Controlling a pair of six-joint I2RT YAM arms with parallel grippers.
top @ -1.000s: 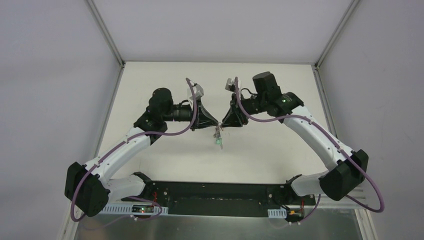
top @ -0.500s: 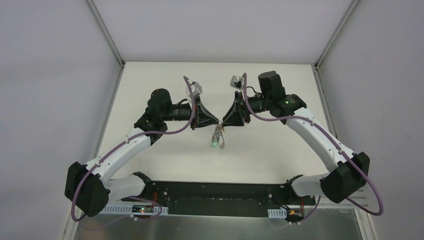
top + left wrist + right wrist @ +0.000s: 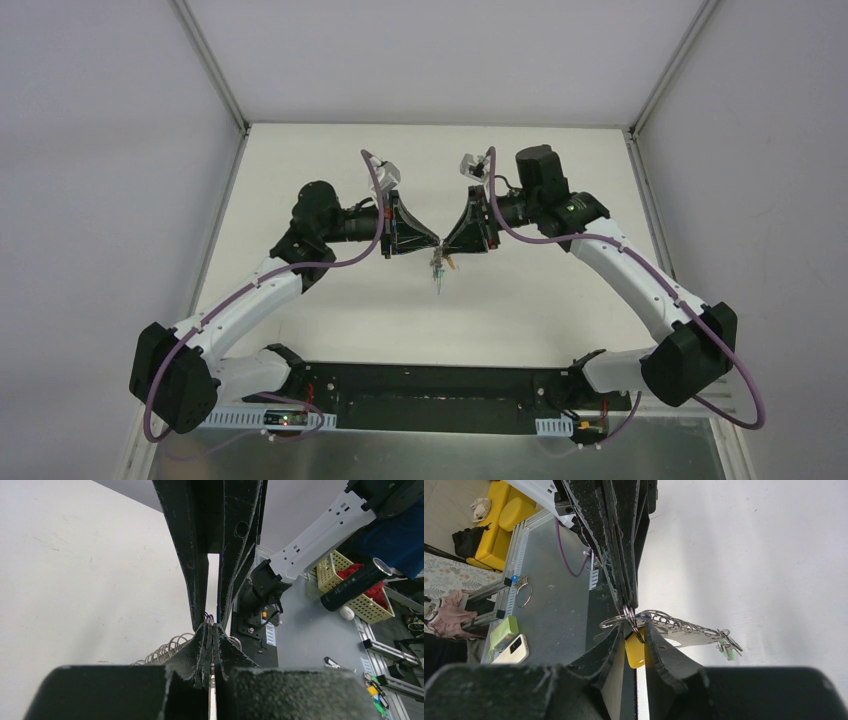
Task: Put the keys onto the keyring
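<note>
My two grippers meet tip to tip above the middle of the table. My left gripper [image 3: 431,244] is shut on a small split ring [image 3: 629,616] of the keyring; its own view shows the jaws [image 3: 212,628] pressed together. My right gripper [image 3: 448,246] is closing on the yellow key [image 3: 634,652], whose head sits between its fingers [image 3: 636,630] right at that ring. A chain of silver rings [image 3: 684,625] runs from there along a pale silver loop to a green key [image 3: 727,649]. The bunch [image 3: 438,272] dangles under the tips.
The white table [image 3: 330,300] lies under the arms, with grey walls on three sides. The black base bar [image 3: 430,395] runs along the near edge. Off the table are a phone, a spare ring and a yellow basket.
The two grippers have closed the small gap between their tips and risen slightly. The dangling bunch still hangs under the tips.
</note>
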